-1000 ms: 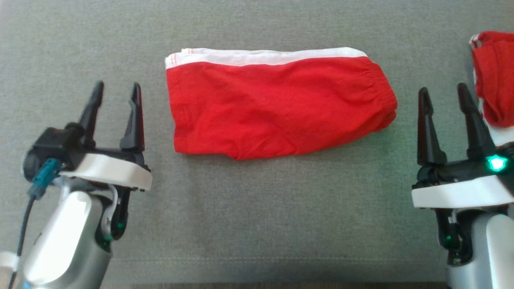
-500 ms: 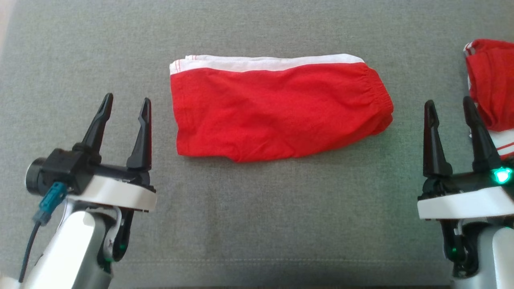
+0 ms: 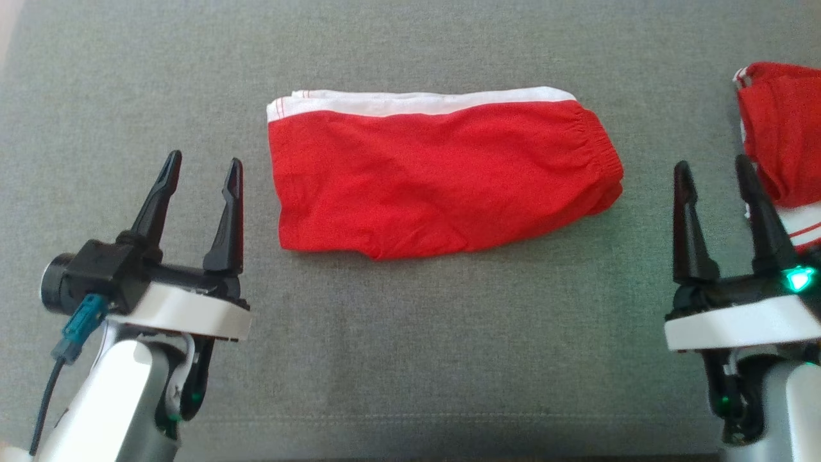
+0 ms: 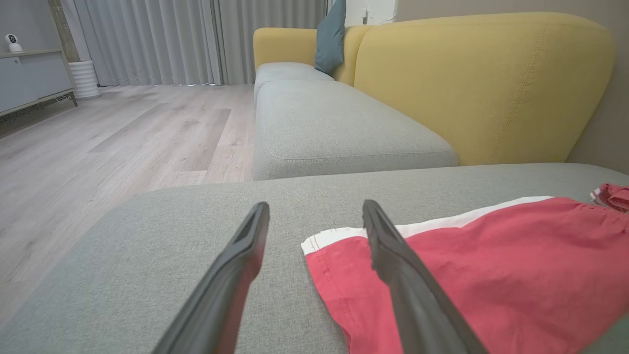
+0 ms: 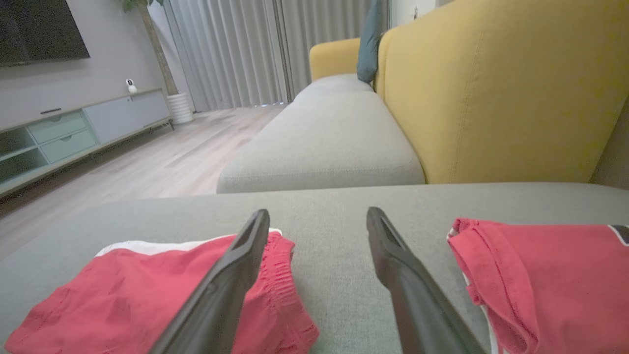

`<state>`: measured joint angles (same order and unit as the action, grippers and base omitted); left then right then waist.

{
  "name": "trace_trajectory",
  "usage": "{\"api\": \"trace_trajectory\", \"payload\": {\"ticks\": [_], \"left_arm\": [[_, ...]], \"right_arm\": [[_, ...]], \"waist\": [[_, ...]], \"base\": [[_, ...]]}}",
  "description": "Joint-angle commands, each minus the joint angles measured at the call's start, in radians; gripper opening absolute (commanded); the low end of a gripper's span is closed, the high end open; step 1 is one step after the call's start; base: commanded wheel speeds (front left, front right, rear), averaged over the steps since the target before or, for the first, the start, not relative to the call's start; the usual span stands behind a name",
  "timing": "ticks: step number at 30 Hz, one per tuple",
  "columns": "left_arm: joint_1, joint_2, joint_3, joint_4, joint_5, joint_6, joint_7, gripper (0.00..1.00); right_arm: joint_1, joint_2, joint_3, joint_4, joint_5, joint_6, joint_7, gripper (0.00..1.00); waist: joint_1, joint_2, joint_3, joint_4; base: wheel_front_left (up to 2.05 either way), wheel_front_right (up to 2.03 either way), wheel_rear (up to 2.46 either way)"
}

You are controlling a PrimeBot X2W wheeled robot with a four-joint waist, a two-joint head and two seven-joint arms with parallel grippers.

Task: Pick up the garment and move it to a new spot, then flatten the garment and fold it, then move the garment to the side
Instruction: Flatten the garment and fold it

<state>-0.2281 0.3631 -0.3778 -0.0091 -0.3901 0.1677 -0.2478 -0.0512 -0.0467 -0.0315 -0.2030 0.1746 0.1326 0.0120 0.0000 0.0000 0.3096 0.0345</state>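
The garment [image 3: 442, 176] is a pair of red shorts with a white band along its far edge, folded flat on the grey cushion [image 3: 410, 333]. It also lies at the right of the left wrist view [image 4: 471, 275] and at the lower left of the right wrist view [image 5: 147, 290]. My left gripper [image 3: 204, 165] stands open just left of the garment's left edge, nothing between its fingers. My right gripper [image 3: 712, 168] stands open to the right of the garment's elastic end, also empty. Neither gripper touches the cloth.
A second red garment with white stripes [image 3: 779, 135] lies at the right edge, close beside my right gripper, and shows in the right wrist view [image 5: 545, 275]. A yellow sofa back [image 4: 481, 83] rises behind the cushion. Wooden floor [image 4: 108, 142] lies beyond the cushion's left side.
The head camera tilted, shifting the whole picture down a little in the first half second. Since then both arms and the garment have stayed about where they were.
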Motion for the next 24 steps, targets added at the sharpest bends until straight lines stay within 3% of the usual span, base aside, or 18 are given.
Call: {"api": "trace_trajectory", "payload": {"ticks": [1,9,18,24], "left_arm": [[-0.024,0.03,0.039,-0.036,-0.006,0.004,-0.002,1.0],[-0.068,0.023,0.04,-0.052,-0.002,-0.007,-0.007,1.0],[-0.103,-0.004,0.028,-0.031,0.004,-0.041,-0.012,1.0],[-0.111,-0.02,0.027,-0.02,0.014,-0.054,-0.013,1.0]], "right_arm": [[-0.02,-0.004,0.033,-0.028,-0.011,-0.002,0.02,1.0],[-0.151,-0.004,0.102,0.066,-0.036,-0.002,0.144,1.0],[-0.25,-0.004,0.055,0.247,-0.029,-0.002,0.331,1.0],[-0.269,-0.004,0.069,0.3,0.017,-0.002,0.402,1.0]], "waist": [[0.0,0.0,0.01,0.002],[0.0,0.0,0.082,0.026],[0.0,0.0,0.124,0.049],[0.0,0.0,0.13,0.053]], "base": [[0.0,0.0,0.0],[0.0,0.0,0.0],[0.0,0.0,0.0],[0.0,0.0,0.0]]}}
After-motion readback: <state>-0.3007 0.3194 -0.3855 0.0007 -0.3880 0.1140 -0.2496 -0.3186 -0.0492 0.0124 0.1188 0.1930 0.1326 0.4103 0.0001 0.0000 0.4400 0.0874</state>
